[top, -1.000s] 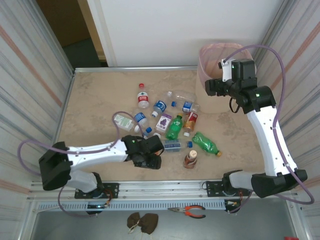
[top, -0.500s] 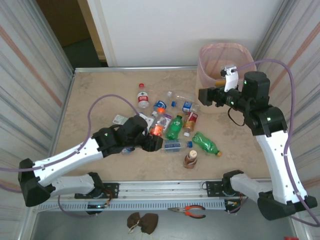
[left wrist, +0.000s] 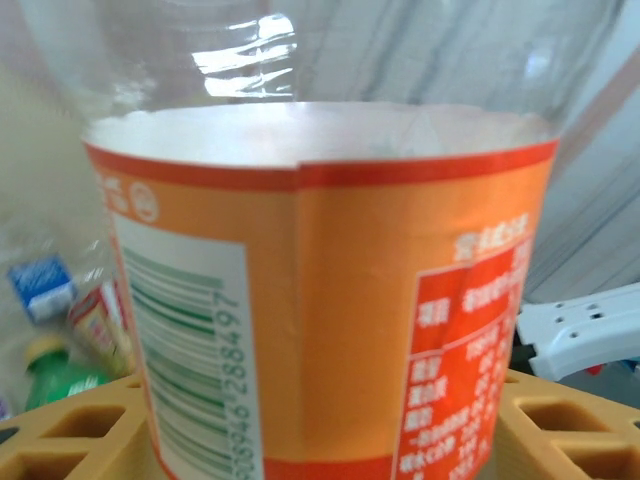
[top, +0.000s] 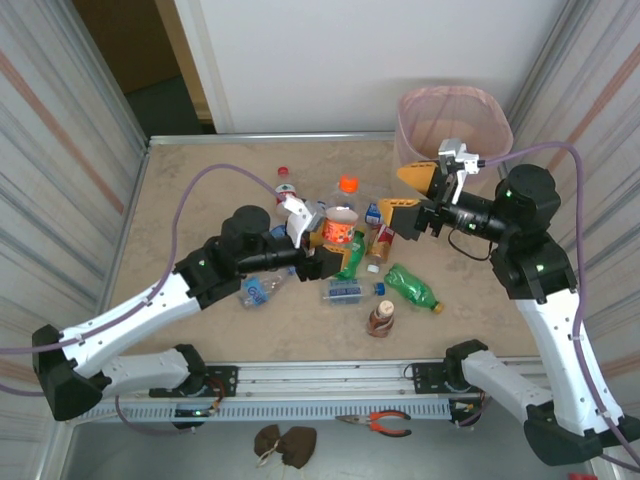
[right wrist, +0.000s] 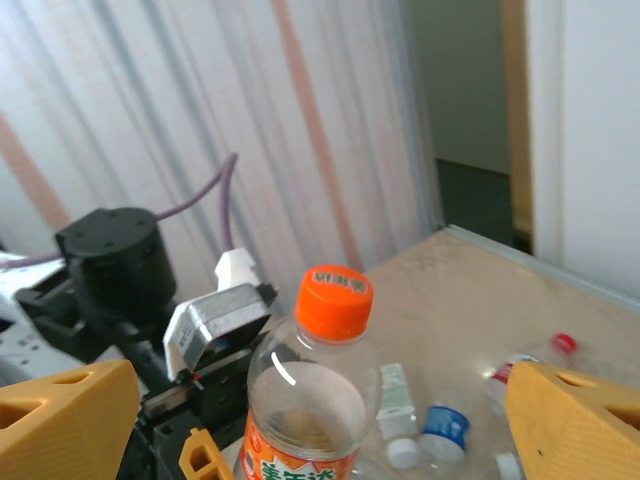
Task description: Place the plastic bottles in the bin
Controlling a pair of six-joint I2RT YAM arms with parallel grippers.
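Observation:
My left gripper (top: pixel 328 243) is shut on a clear plastic bottle (top: pixel 341 222) with an orange cap and orange label, held upright above the pile of bottles. Up close in the left wrist view, its label (left wrist: pixel 330 320) sits between my yellow fingers (left wrist: pixel 70 432). My right gripper (top: pixel 407 195) is open, pointing left at this bottle (right wrist: pixel 320 390) from a short way off, its fingertips (right wrist: pixel 60 420) wide apart. The bin (top: pixel 492 106), beige with a pink liner, stands at the back right behind the right arm. Several more bottles lie on the table, among them a green one (top: pixel 411 286) and a brown one (top: pixel 381 318).
The loose bottles cluster in the middle of the beige table (top: pixel 190 190), with a red-capped one (top: pixel 285 186) at the back and a blue-capped one (top: pixel 256 290) under my left arm. Striped walls close in on both sides. Pliers (top: pixel 376 424) lie below the table's front rail.
The left arm has lifted the orange-capped bottle off the table and carried it up and right. The right gripper has swung from the bin toward the bottle and opened wider.

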